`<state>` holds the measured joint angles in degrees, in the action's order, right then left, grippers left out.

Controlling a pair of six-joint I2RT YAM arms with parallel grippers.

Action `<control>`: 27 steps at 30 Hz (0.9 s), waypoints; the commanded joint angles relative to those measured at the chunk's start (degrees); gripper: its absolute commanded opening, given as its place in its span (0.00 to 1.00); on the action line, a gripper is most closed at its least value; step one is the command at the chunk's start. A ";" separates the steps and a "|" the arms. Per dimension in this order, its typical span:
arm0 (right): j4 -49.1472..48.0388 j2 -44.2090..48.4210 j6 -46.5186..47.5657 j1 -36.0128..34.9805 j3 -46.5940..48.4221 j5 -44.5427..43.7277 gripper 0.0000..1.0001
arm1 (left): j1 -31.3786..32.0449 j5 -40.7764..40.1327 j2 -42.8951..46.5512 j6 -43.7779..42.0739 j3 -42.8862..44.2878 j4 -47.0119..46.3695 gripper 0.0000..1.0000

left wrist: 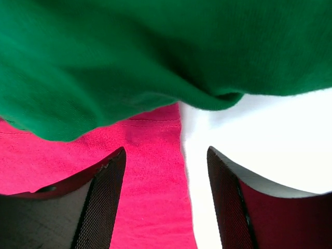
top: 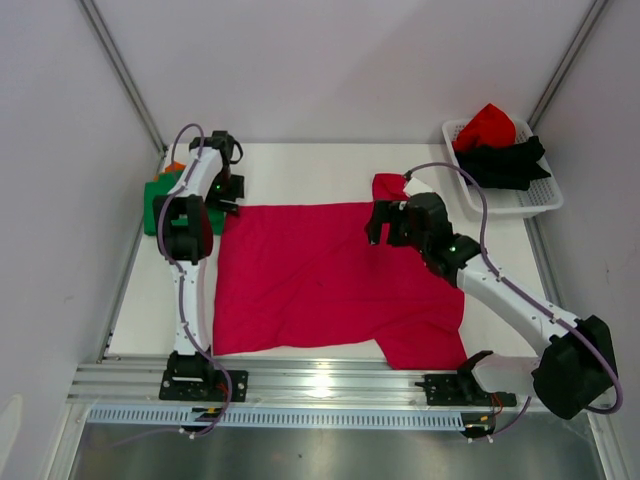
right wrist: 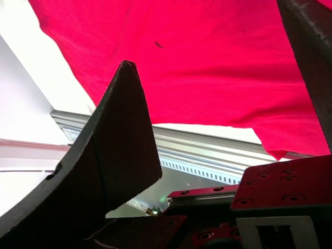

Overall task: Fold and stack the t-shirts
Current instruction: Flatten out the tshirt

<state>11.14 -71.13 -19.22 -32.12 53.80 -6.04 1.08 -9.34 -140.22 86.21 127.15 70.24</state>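
Pink shirt (top: pixel 320 285) flat, long way 9 to 3. My left fingers (left wrist: pixel 106 187) open, empty, over its 10 o'clock corner. Right fingers (right wrist: pixel 124 135) wide, empty, by 2 o'clock sleeve (top: pixel 388 186).

A magenta-pink t-shirt (top: pixel 330 275) lies spread mostly flat across the middle of the table (top: pixel 300 170), a folded green t-shirt (top: pixel 155 210) on top of an orange t-shirt (top: pixel 174 166) sits at the far left edge, and a red t-shirt (top: pixel 487 125) and a black t-shirt (top: pixel 505 160) lie crumpled in a white basket (top: pixel 545 205) at far right.
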 commanded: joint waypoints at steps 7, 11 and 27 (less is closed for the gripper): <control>1.43 1.70 1.73 2.32 3.77 3.05 0.93 | -3.27 11.52 -2.42 1.33 3.17 3.68 0.62; 1.43 2.49 1.82 3.11 3.77 3.93 0.94 | -3.72 17.42 -3.74 1.24 3.63 3.50 0.64; 2.40 3.55 1.91 5.14 3.77 5.34 0.94 | -3.89 16.90 -3.83 1.41 4.33 4.29 0.65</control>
<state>13.54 -68.66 -17.93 -27.40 55.00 -1.58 -2.85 6.42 -143.59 86.72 129.14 73.69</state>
